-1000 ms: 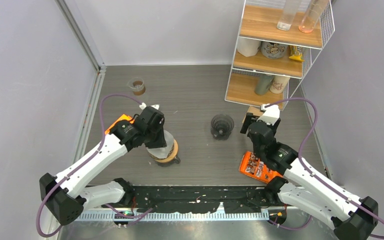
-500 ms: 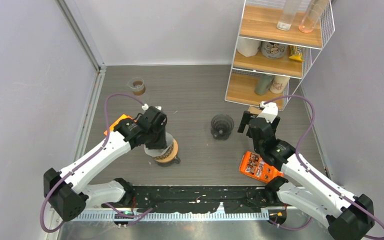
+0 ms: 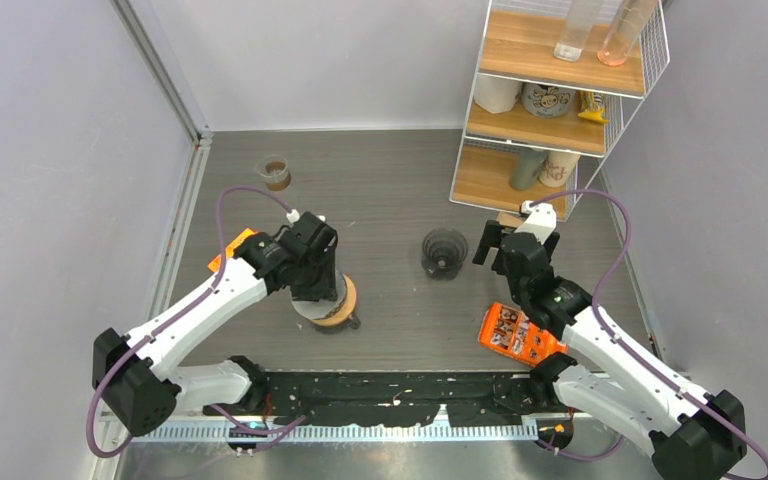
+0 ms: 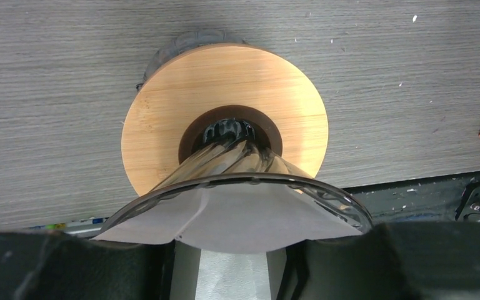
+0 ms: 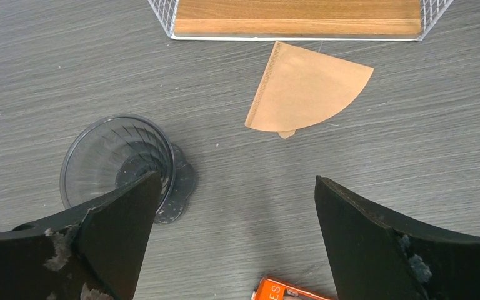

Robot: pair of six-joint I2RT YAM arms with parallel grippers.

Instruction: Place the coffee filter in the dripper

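Note:
A clear glass dripper [image 4: 225, 159] on a round wooden collar [image 4: 225, 81] stands left of centre, with a white coffee filter [image 4: 244, 212] lying inside its cone. My left gripper [image 3: 320, 285] hangs right above its rim. Its jaws stand apart, and only the filter's paper shows in the gap in the left wrist view [image 4: 231, 250]. A dark ribbed dripper [image 3: 444, 250] [image 5: 115, 156] stands empty at mid-table. A flat brown filter [image 5: 306, 87] [image 3: 508, 217] lies in front of the shelf. My right gripper [image 3: 515, 238] [image 5: 237, 181] hovers between these two, wide open and holding nothing.
A wire-and-wood shelf rack [image 3: 550, 100] with cups and jars stands at the back right. An orange packet [image 3: 515, 335] [image 5: 287, 290] lies under the right arm. A small brown cup [image 3: 275, 172] sits at the back left. An orange object [image 3: 235, 245] lies behind the left arm.
The left jaws have spread apart over the glass dripper, and the left arm has shifted slightly. The right jaws have opened wider, and that gripper has hardly moved.

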